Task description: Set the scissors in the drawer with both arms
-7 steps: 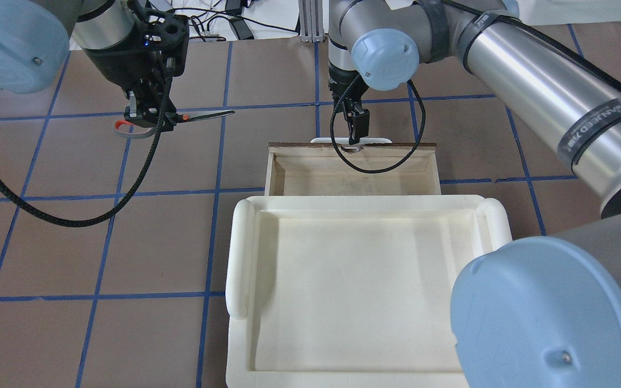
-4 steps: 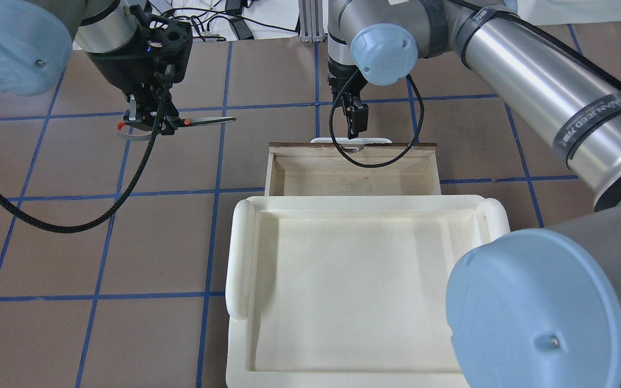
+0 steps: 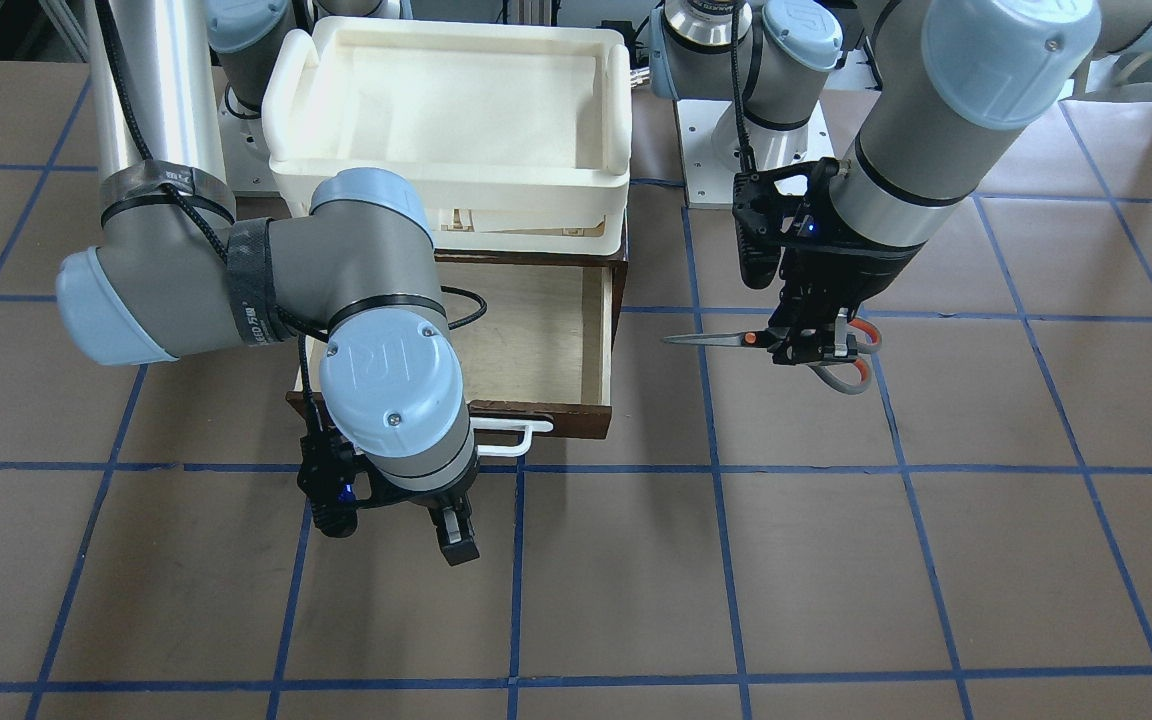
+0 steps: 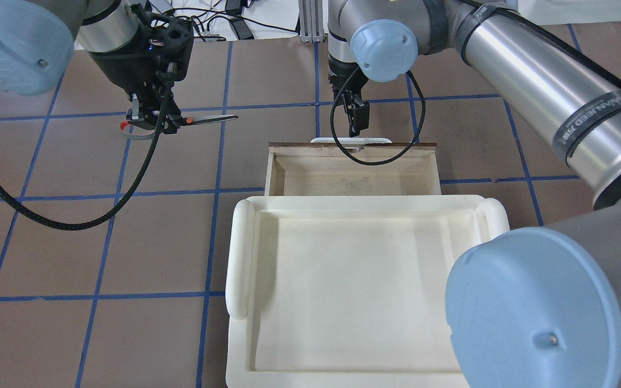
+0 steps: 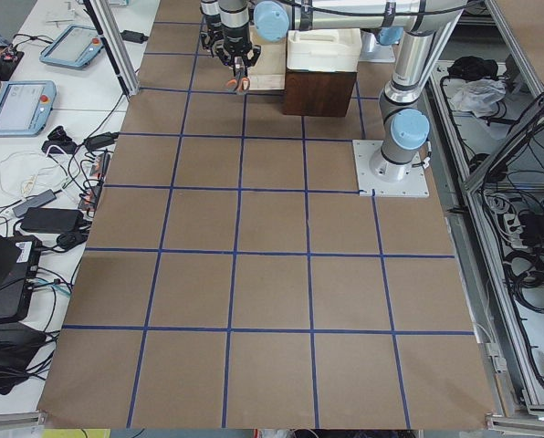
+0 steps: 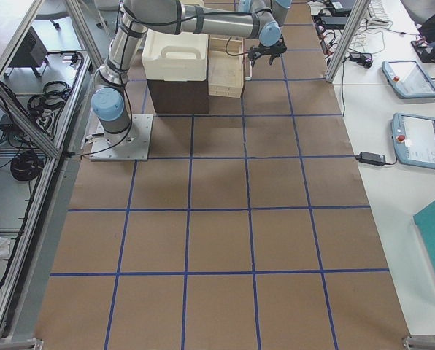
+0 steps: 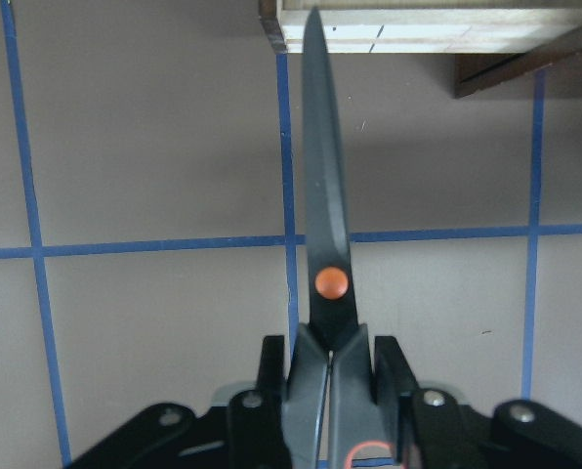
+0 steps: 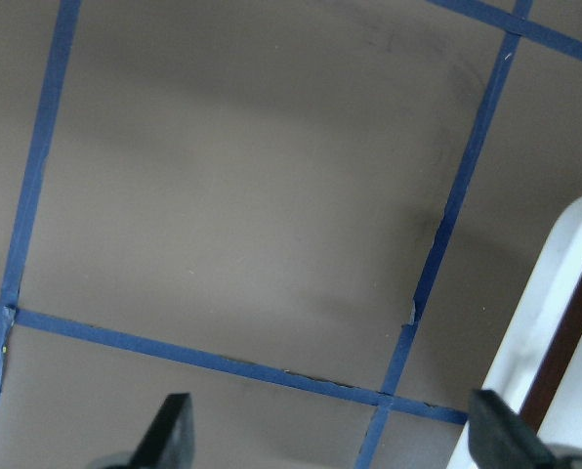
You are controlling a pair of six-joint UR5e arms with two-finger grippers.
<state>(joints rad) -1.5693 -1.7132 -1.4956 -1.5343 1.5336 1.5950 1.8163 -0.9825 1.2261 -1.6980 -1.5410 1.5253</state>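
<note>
I count two arms at my worktop (image 4: 46,242), the left arm (image 4: 103,29) and the right arm (image 4: 526,70). That gives two pincers, a left pincer (image 4: 160,124) and a right pincer (image 4: 354,132). There is one pair of scissors (image 4: 211,119), one drawer (image 4: 273,167) and one cream tub (image 4: 239,253).

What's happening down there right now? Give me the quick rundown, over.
Left gripper shut on scissors, blades toward the drawer. Right gripper open, clear of the white handle. Drawer open, empty; path looks clear.

Overhead view looking forward and steeply down, front view opposite looking back, two distant end views along table (image 5: 272,274), wrist views close, overhead and front share drawer (image 4: 351,175).
</note>
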